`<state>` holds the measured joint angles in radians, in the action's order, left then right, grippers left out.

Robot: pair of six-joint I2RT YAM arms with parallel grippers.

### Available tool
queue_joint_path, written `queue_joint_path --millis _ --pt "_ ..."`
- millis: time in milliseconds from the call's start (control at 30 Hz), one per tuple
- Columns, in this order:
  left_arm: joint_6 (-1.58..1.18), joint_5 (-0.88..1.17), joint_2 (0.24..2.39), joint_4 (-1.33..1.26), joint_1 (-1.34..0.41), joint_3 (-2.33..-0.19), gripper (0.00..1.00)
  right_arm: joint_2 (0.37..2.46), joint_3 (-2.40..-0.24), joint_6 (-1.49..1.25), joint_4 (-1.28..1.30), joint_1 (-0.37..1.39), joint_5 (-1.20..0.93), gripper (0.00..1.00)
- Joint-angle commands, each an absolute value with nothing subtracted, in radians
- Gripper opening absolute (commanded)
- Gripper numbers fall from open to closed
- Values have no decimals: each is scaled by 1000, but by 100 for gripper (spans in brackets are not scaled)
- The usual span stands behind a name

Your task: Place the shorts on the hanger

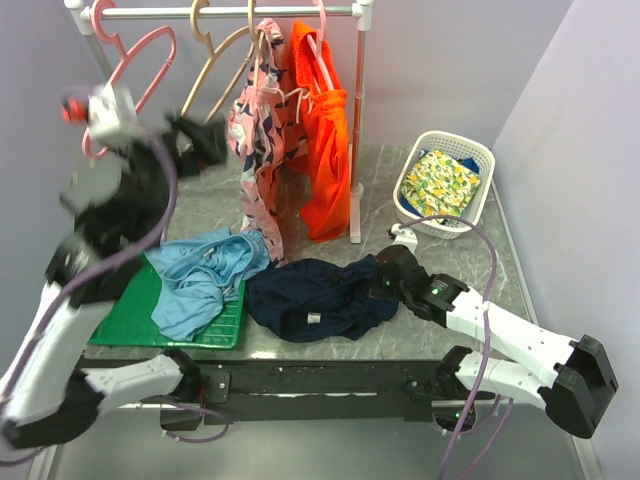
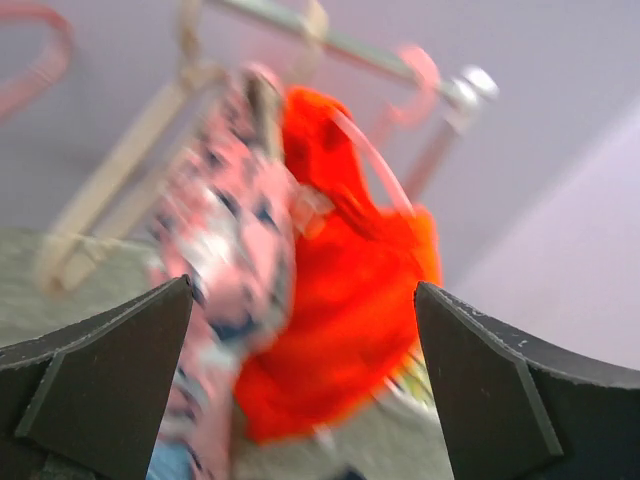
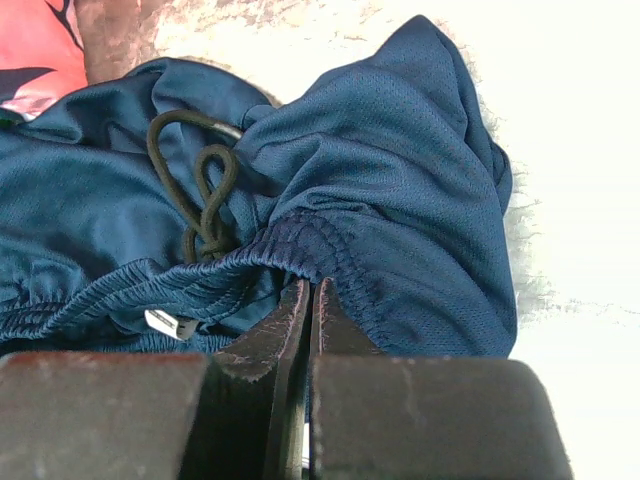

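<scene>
The navy shorts (image 1: pixel 315 300) lie crumpled on the grey tabletop (image 1: pixel 390 190) near its front edge, just beside light blue shorts (image 1: pixel 205 270) in a green basket (image 1: pixel 125 315). The right gripper (image 3: pixel 310 295) sits at their right edge, jaws pinched together on the elastic waistband. The left gripper (image 2: pixel 300 300) hangs raised with jaws wide open, facing the tan hanger (image 1: pixel 215 70), which is hooked on the rail (image 1: pixel 150 12) beside pink patterned shorts (image 1: pixel 260 140).

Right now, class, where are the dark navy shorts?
Top view: the navy shorts lie front-centre on the table, right of the light blue shorts, the right tool shut on their waistband.
</scene>
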<state>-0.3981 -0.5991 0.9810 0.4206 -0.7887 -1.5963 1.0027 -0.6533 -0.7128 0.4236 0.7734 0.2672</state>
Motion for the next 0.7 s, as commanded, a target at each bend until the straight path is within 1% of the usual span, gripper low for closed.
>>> queue_joint_path --millis 0,33,100,133,167,233,267,367,400,433,467,500,533,600,667 --pt "-336 -424 1189 514 -469 -1821 97 983 -652 -698 397 769 261 0" --pt "-333 -300 1212 509 -415 -1877 98 985 -649 -698 396 769 253 0" --pt "-315 -226 1316 566 -298 -1975 98 986 -650 -698 396 767 245 0" --pt "-305 -188 1357 599 -269 -2099 98 988 -652 -698 394 769 233 0" --pt "-289 -117 1447 645 -246 -2167 98 988 -652 -698 393 769 227 0" --pt "-266 -117 1521 742 -221 -2323 92 991 -653 -696 387 769 207 0" --pt "-238 -129 1564 755 -216 -2347 90 992 -653 -693 384 770 203 0" --pt "-200 -60 1615 770 -173 -2381 89 1005 -661 -686 388 769 192 0" --pt "-193 7 1624 764 -143 -2372 88 1006 -666 -681 394 769 190 0" --pt "-192 27 1632 764 -127 -2358 86 1006 -669 -680 397 769 189 0" --pt "-196 23 1649 770 -115 -2355 83 1003 -670 -677 400 769 187 0" --pt "-199 28 1655 772 -91 -2349 74 1002 -673 -676 403 769 187 0" --pt "-199 50 1655 755 -81 -2318 72 997 -673 -676 405 770 187 0" --pt "-199 93 1641 732 -69 -2284 71 992 -670 -680 403 770 183 0" --pt "-187 94 1652 736 -67 -2284 71 991 -666 -684 402 769 176 0"
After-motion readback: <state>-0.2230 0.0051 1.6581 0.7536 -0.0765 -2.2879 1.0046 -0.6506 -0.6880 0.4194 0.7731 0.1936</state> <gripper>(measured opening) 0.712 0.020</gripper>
